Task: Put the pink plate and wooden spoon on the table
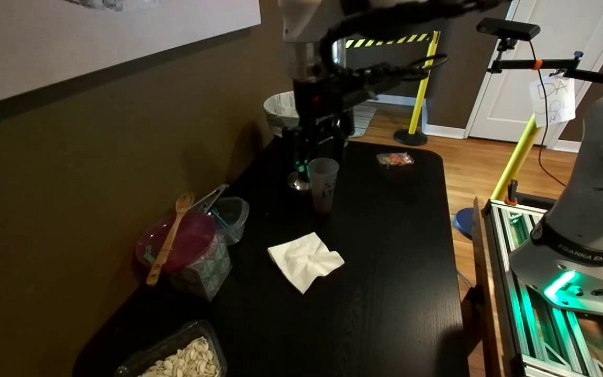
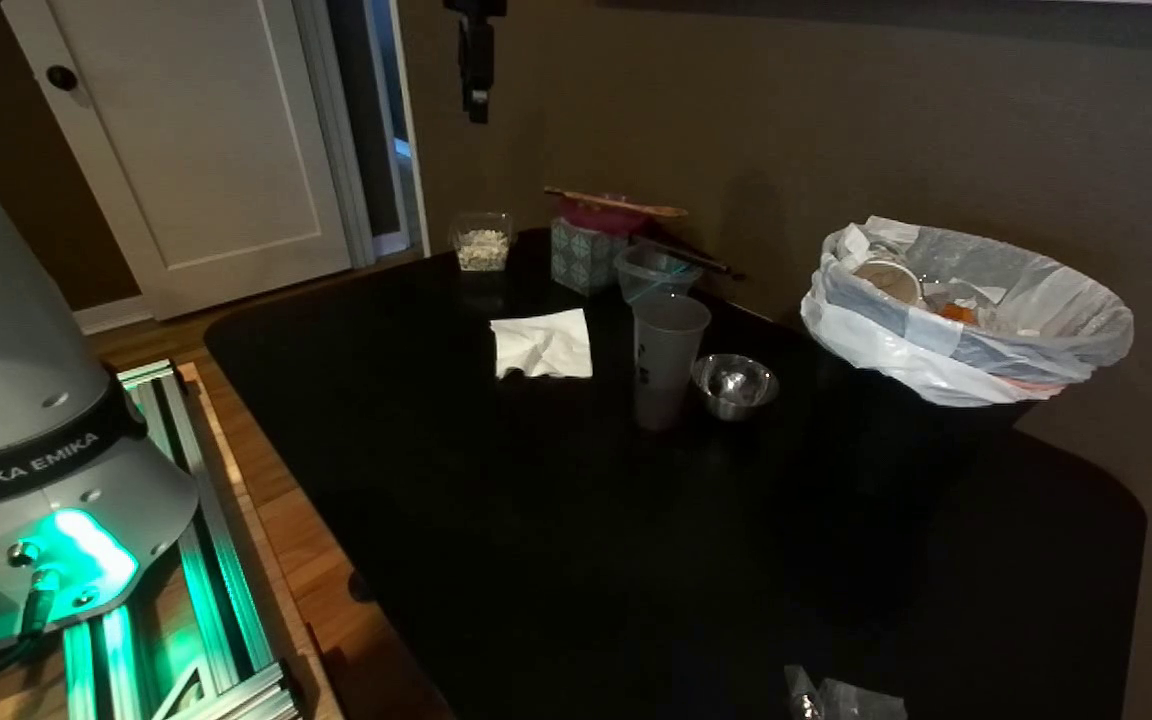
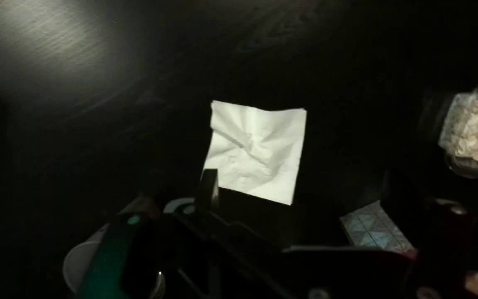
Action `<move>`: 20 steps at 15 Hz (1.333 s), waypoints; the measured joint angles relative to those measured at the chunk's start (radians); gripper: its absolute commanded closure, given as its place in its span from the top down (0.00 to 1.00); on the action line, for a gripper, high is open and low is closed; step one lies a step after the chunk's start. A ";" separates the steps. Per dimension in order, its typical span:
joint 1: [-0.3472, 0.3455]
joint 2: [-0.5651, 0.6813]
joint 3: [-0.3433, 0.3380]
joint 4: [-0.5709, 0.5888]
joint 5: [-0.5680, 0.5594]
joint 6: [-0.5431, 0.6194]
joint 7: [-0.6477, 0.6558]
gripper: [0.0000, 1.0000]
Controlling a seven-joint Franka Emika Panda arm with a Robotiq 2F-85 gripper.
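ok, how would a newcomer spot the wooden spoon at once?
Find the black table and, beside the brown wall, the patterned box. The pink plate sits on that box, and the wooden spoon lies across the plate, both ends past its rim. It's slim, light brown wood, unlike the broad plate beneath it or the clear container beside the box.

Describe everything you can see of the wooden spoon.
The wooden spoon is light brown, apparently wood, with an oval head and a straight, slim handle. It lies across the top of the pink plate, which sits on a patterned box. In both exterior views its two ends reach past the plate's rim, the head being the end nearer the clear tub. It seems to rest on the plate alone, and nothing grips it. Finer marks are too small to tell.
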 measured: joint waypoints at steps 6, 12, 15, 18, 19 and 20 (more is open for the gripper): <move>0.071 0.282 -0.043 0.186 -0.008 0.238 0.069 1.00; 0.103 0.509 -0.116 0.390 -0.004 0.300 0.055 1.00; 0.112 0.557 -0.121 0.429 -0.004 0.308 0.054 1.00; 0.115 0.558 -0.122 0.440 -0.004 0.308 0.054 1.00; 0.115 0.558 -0.122 0.441 -0.004 0.308 0.054 1.00; 0.117 0.559 -0.126 0.442 0.006 0.308 0.054 1.00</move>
